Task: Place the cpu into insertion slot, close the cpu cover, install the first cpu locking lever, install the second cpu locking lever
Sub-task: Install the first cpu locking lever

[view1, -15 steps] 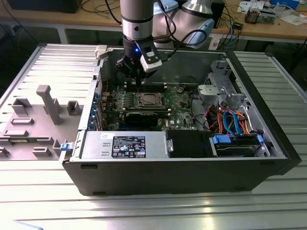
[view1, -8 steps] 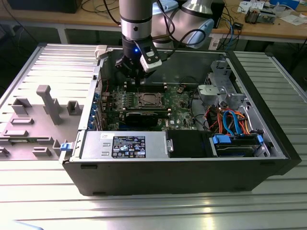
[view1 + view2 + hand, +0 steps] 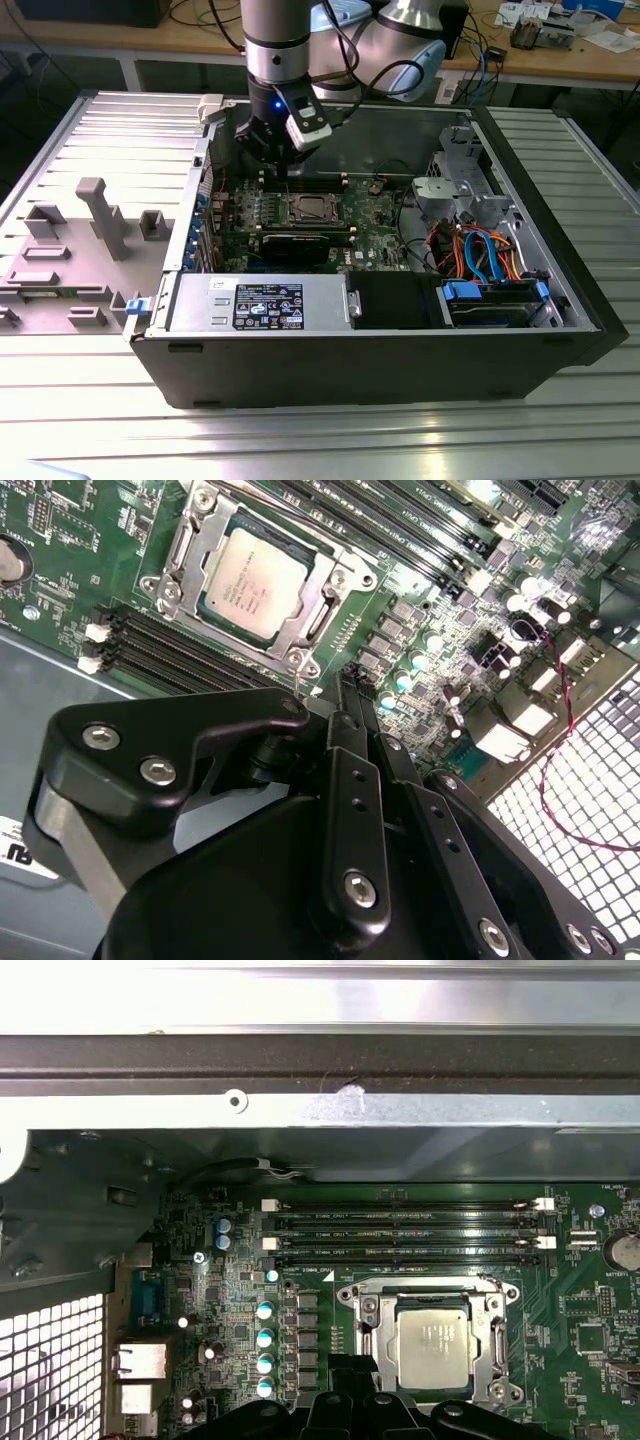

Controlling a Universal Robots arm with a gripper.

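The end effector (image 3: 347,680) of a Universal Robots arm hangs inside an open computer case (image 3: 350,372), its black fingers drawn close together with nothing between them. In the exterior view it sits just beyond the insertion slot (image 3: 292,210), toward the exterior view's left, and stands clear of it. A small blue light (image 3: 277,100) glows on the wrist above.

The cpu (image 3: 250,580), its dull silver top facing up, lies flat in the socket. The cpu cover (image 3: 200,545), a silver frame with a square window, lies down around the chip in both wrist views. The first wrist view shows the chip (image 3: 433,1345) framed by the cover (image 3: 375,1345), with the fingers' dark ends (image 3: 345,1368) beside it.

Long black memory slots (image 3: 400,1230) run in parallel rows next to the socket on the green circuit board (image 3: 590,1340). A row of pale-topped capacitors (image 3: 265,1335) stands on the socket's other flank, and a coin battery (image 3: 625,1250) sits near the board's edge. A perforated metal grille (image 3: 590,810) closes off the case wall past the board, with a thin red and black wire (image 3: 560,730) trailing in front of it.

Nearer the exterior camera, a labelled power supply (image 3: 260,305) fills the case's front corner. Orange, blue and red cables (image 3: 480,250) spill over a blue drive bay (image 3: 490,295) on the exterior view's right. The case rests on a slatted metal table (image 3: 100,420), beside a grey plastic fixture (image 3: 100,215) on the exterior view's left.
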